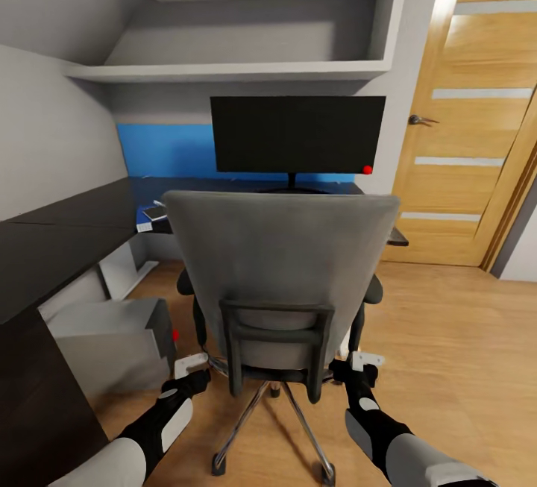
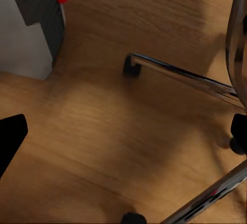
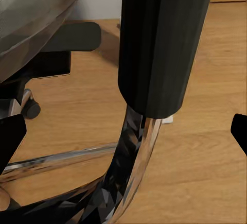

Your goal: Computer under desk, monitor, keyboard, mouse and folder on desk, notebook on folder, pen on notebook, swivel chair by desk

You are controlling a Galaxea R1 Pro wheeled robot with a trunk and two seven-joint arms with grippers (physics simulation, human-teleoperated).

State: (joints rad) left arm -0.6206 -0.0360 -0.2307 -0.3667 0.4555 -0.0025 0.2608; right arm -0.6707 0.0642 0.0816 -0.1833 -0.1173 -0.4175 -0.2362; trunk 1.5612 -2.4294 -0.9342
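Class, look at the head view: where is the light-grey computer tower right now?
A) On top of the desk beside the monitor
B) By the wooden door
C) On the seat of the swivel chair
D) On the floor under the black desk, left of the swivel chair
D: the computer stands on the wooden floor beneath the desk, left of the swivel chair.

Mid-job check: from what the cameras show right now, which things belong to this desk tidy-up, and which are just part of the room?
Part of the job:
- swivel chair, back toward the camera
- monitor on the desk
- computer on the floor beside the desk's side wing
- small flat items on the desk, too small to identify

Just the room:
- wall shelves
- wooden door
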